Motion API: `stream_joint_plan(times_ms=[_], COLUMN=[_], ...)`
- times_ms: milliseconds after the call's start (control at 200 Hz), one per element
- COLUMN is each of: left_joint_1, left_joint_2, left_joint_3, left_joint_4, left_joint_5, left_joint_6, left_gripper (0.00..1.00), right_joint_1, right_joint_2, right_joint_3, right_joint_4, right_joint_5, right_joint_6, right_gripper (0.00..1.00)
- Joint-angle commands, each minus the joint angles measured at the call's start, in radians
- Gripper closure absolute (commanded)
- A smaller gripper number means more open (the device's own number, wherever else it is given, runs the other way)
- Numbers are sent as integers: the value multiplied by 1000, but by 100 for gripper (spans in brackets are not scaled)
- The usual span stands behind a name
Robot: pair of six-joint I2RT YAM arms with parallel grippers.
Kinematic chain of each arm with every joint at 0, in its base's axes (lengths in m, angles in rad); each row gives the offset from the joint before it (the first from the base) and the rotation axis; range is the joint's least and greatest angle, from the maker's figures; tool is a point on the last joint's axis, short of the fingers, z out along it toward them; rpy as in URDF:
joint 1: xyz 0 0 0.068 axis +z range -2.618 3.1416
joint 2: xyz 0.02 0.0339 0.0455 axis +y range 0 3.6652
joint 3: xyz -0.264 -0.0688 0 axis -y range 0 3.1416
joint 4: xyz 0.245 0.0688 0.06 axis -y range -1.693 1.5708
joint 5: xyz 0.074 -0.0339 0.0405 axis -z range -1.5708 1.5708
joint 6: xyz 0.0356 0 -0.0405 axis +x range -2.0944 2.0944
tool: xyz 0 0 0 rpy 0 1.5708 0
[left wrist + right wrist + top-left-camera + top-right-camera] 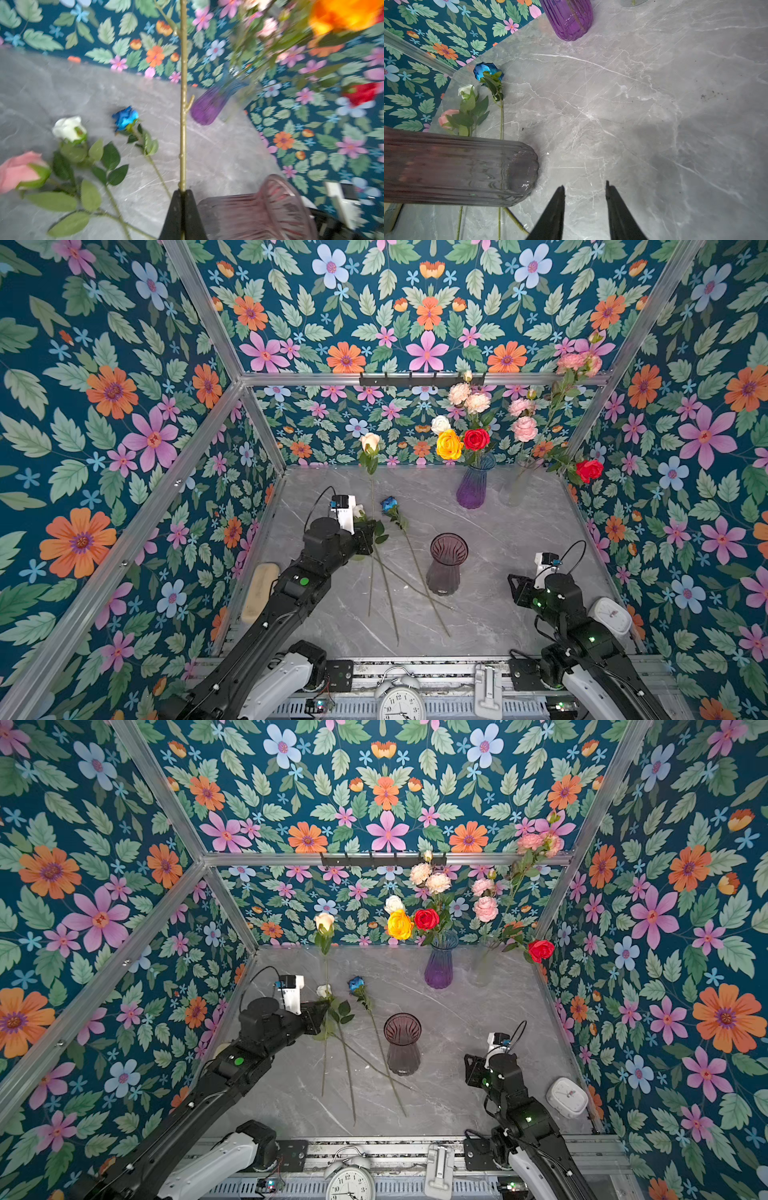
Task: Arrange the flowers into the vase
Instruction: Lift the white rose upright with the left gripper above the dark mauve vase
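1. Grey marble-look bench point(519, 539): a blue rose point(389, 504), a white rose point(69, 128) and a pink rose point(18, 170) lie left of centre, their wiry stems crossing.
2. The smoky ribbed glass vase point(448, 564), flared at the mouth, stands empty mid-bench.
3. My left end effector point(182, 192) is clamped on the cream rose point(370, 442) by its knobbly stem. I judge the next move is to bring the stem's tail over that mouth.
4. My right end effector point(584, 187) stands parted and empty beside the vase's base.

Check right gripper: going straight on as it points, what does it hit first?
Probably the purple vase. The right gripper, open, points past the dark vase over bare table; if pitched down it may touch table first. Depth unclear.
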Motion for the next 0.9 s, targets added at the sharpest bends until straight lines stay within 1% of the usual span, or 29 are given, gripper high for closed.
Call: stream_joint_plan(times_ms=[0,50,115,220,300,435,510,570,660,765,850,895], left_joint_1=[0,0,0,0,-1,-21,-52,-80,-131,-205,-262,-283], left_joint_2=[-46,-62,-67,-31,42,221,318,375,431,459,464,467], left_joint_3=[8,2,-2,3,21,76,115,148,188,213,214,209], left_joint_4=[237,355,514,766,952,1329,1457,1485,1450,1324,1203,1154], left_joint_5=[146,161,154,134,131,200,208,216,227,239,241,237], left_joint_6=[-55,-95,-136,-187,-246,-372,-395,-380,-318,-163,-21,35], left_gripper=[100,100,100,99,99,95,96,96,97,98,97,97], right_joint_1=[1,1,1,2,2,1,1,2,1,1,2,1], right_joint_2=[-1,-1,0,0,0,0,1,1,1,1,1,1], right_joint_3=[0,0,1,0,0,0,0,1,0,1,-1,-2], right_joint_4=[-10,-10,-10,-10,-10,-9,-7,-7,-7,-6,-4,-4], right_joint_5=[7,8,7,8,8,9,10,9,7,5,0,-2], right_joint_6=[-1,-1,0,0,1,1,2,0,0,0,-2,-1], right_gripper=[64,64,64,64,64,64,63,64,63,64,64,64])
